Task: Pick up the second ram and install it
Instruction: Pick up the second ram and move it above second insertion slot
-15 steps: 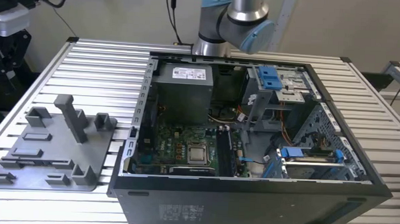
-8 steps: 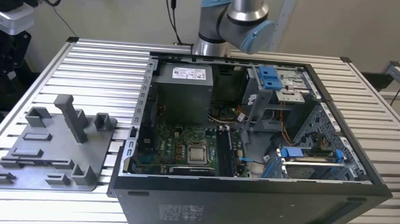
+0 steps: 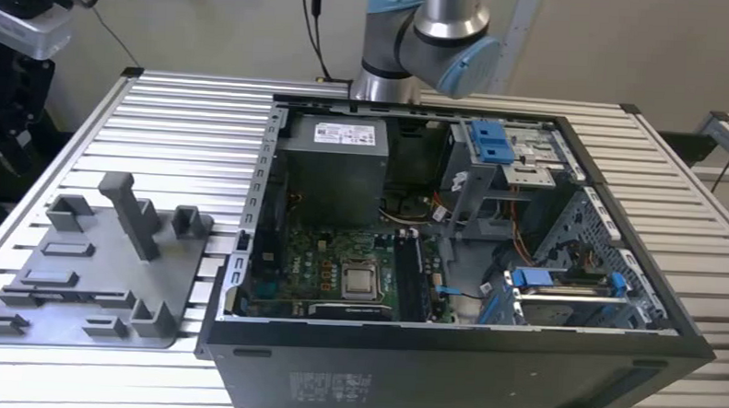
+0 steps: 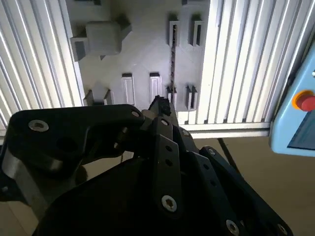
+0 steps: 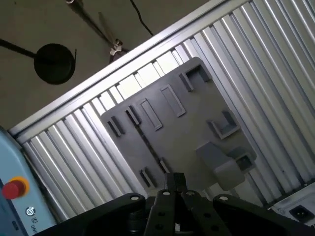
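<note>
Pickup not made: the long, thin, dark second ram [image 4: 172,59] stood edge-on in the grey plastic slotted tray [image 4: 142,54].
It lay in the upper centre of the second wrist view. The black end effector [image 4: 160,104] hovered above it, and its grip was empty. Grasp and installation remained.

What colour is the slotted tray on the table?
Plain grey; the tray shows best in the exterior view.

My worktop [image 3: 184,122], ribbed aluminium slats, carries a grey plastic holder tray [image 3: 91,284] toward the exterior view's left and, just beside it, an open black computer case [image 3: 456,374].
</note>
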You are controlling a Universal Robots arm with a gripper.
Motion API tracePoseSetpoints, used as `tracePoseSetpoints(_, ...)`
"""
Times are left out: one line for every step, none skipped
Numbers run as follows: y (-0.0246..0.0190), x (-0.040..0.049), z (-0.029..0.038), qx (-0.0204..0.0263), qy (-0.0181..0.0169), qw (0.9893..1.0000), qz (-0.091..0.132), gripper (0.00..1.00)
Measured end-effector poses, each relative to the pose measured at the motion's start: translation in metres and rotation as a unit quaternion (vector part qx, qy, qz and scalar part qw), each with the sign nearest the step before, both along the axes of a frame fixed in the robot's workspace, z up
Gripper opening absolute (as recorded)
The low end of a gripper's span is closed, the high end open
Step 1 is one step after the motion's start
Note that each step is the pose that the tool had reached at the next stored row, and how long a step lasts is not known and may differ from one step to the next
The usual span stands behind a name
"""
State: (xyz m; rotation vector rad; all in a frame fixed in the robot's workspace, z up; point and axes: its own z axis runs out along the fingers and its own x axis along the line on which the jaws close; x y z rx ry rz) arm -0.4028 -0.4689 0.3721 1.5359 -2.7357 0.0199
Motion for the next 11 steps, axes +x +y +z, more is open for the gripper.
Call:
tracePoseSetpoints(0.0,0.0,-0.0003,0.0,0.0,1.0,0.008,0.11)
tracePoseSetpoints(0.0,0.0,-0.0005,0.0,0.0,0.9999,0.015,0.11)
tracePoseSetpoints(0.0,0.0,-0.0008,0.0,0.0,0.9998,0.021,0.11)
tracePoseSetpoints(0.0,0.0,-0.0011,-0.0001,0.0,0.9996,0.028,0.11)
tracePoseSetpoints(0.0,0.0,-0.0014,-0.0001,0.0,0.9994,0.035,0.11)
tracePoseSetpoints(0.0,0.0,-0.0017,-0.0002,0.0,0.9992,0.041,0.11)
tracePoseSetpoints(0.0,0.0,-0.002,-0.0002,0.0,0.9989,0.047,0.11)
tracePoseSetpoints(0.0,0.0,-0.0023,-0.0003,0.0,0.9986,0.054,0.11)
tracePoseSetpoints(0.0,0.0,-0.0026,-0.0003,0.0,0.9982,0.059,0.11)
tracePoseSetpoints(0.0,0.0,-0.0028,-0.0004,0.0,0.9979,0.065,0.11)
tracePoseSetpoints(0.0,0.0,-0.0031,-0.0005,0.0,0.9975,0.07,0.11)
